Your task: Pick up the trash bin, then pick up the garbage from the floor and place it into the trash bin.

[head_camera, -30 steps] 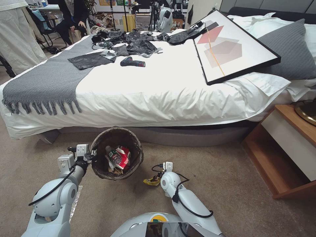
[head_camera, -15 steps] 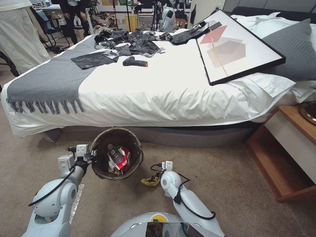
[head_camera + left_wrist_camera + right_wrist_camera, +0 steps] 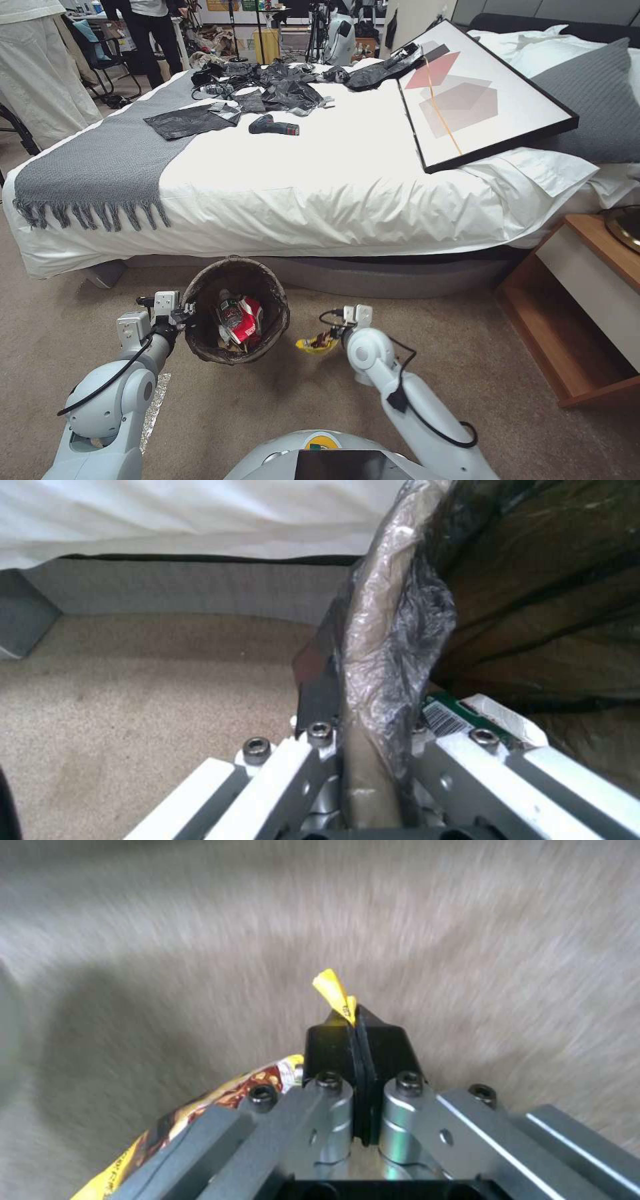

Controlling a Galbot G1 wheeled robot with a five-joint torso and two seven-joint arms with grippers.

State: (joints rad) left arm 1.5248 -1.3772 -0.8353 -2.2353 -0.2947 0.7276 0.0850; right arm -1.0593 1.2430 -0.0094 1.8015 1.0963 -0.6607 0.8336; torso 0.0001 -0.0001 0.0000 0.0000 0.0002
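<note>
Now we hold the trash bin (image 3: pixel 236 311) by its left rim in our left gripper (image 3: pixel 179 312); our right gripper (image 3: pixel 331 339), clamped on a yellow wrapper (image 3: pixel 316 343), hangs just right of it. Next, lift over the rim, release.

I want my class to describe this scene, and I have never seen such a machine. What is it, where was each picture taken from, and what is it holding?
It is a wheeled robot with two arms, each ending in a gripper. The wide picture comes from a camera on its head, looking down at a carpeted floor beside a bed. The two close-ups come from cameras on its wrists. The left gripper is shut on the rim of the trash bin, which already holds wrappers and a small bottle. The left wrist view shows that bag-lined rim pinched between the jaws. The right gripper is shut on a yellow snack wrapper, held beside the bin.
</note>
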